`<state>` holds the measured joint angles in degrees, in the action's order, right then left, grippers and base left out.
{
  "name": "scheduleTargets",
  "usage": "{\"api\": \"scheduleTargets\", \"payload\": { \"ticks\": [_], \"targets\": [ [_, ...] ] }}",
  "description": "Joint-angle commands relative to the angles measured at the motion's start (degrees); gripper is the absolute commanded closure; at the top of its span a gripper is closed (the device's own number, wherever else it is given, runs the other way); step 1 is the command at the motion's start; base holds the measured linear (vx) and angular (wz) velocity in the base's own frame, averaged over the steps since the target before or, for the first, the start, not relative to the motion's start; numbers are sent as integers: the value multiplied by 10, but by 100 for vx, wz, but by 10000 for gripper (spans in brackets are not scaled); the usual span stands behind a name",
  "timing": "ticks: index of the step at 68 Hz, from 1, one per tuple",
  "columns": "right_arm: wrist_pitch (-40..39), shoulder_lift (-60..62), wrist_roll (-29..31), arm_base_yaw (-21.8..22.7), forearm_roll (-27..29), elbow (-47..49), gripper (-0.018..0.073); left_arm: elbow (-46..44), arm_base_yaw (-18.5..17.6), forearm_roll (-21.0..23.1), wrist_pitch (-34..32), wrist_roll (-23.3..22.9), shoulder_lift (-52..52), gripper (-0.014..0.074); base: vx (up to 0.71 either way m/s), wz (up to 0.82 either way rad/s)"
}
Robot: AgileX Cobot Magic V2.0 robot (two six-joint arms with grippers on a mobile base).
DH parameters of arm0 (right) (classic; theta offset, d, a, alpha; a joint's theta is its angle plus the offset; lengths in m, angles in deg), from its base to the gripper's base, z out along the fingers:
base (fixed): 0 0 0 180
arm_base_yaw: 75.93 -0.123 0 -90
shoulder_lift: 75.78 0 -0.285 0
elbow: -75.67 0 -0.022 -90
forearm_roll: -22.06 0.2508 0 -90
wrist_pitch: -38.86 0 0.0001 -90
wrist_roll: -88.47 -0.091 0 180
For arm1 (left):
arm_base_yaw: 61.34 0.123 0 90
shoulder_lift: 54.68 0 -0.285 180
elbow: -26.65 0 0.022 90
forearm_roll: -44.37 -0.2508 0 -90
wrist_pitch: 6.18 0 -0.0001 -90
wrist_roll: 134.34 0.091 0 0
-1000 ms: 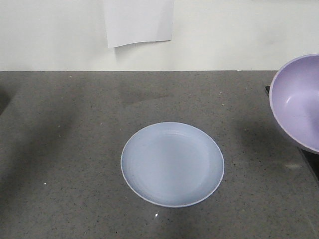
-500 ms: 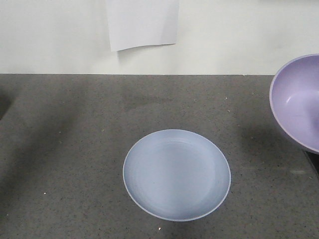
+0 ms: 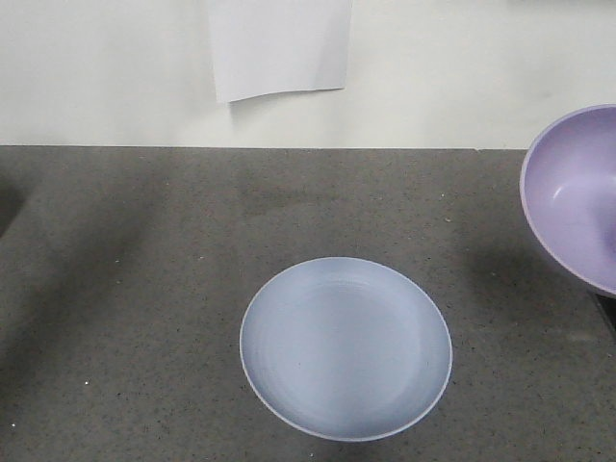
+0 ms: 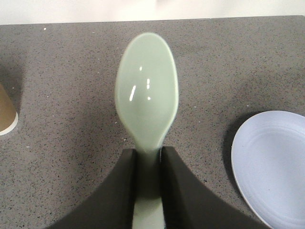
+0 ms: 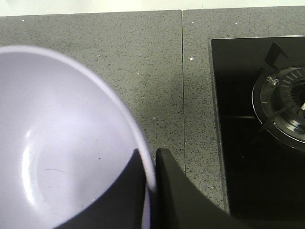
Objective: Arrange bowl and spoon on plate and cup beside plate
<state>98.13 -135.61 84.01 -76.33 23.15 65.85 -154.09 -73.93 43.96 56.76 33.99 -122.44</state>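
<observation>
A pale blue plate [image 3: 345, 348] lies flat on the grey counter [image 3: 125, 289]; its left part shows as plate [image 4: 271, 167] in the left wrist view. My left gripper [image 4: 148, 153] is shut on the handle of a mint-green spoon [image 4: 147, 95], held above the counter with its scoop pointing away. The lilac bowl [image 3: 576, 197] hangs tilted at the right edge of the front view. My right gripper [image 5: 149, 158] is shut on the rim of that bowl [image 5: 62, 143], one finger inside, one outside. A sliver of the brown paper cup [image 4: 6, 114] shows at the far left.
A black gas hob with a burner [image 5: 286, 109] is set into the counter to the right of the bowl. A seam [image 5: 183, 86] runs through the counter. A white sheet of paper [image 3: 279, 48] hangs on the back wall.
The plate and the paper sit lower and slightly further right in the front view than a second ago. The bowl stays in the same place at the right edge.
</observation>
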Motion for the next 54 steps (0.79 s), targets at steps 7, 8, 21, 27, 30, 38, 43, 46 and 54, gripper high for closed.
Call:
{"api": "scheduleTargets", "payload": {
  "ticks": [7, 8, 21, 27, 30, 38, 43, 46, 54],
  "targets": [
    [-37, 3, 1, 2, 0, 15, 565, -16, -3, 4, -32, 0, 9, 603, 0, 0],
    [-37, 3, 1, 2, 0, 15, 565, -16, -3, 4, -32, 0, 9, 603, 0, 0],
    [-37, 3, 1, 2, 0, 15, 565, -16, -3, 4, -32, 0, 9, 603, 0, 0],
    [-37, 3, 1, 2, 0, 15, 565, -16, -3, 4, -32, 0, 9, 603, 0, 0],
    [-37, 3, 1, 2, 0, 15, 565, -16, -3, 4, -32, 0, 9, 603, 0, 0],
    [-37, 3, 1, 2, 0, 15, 565, -16, -3, 4, -32, 0, 9, 603, 0, 0],
    [-37, 3, 1, 2, 0, 15, 565, -16, -3, 4, -32, 0, 9, 603, 0, 0],
    [-37, 3, 1, 2, 0, 15, 565, -16, -3, 4, -32, 0, 9, 603, 0, 0],
    [-37, 3, 1, 2, 0, 15, 565, -16, -3, 4, -32, 0, 9, 603, 0, 0]
  ]
}}
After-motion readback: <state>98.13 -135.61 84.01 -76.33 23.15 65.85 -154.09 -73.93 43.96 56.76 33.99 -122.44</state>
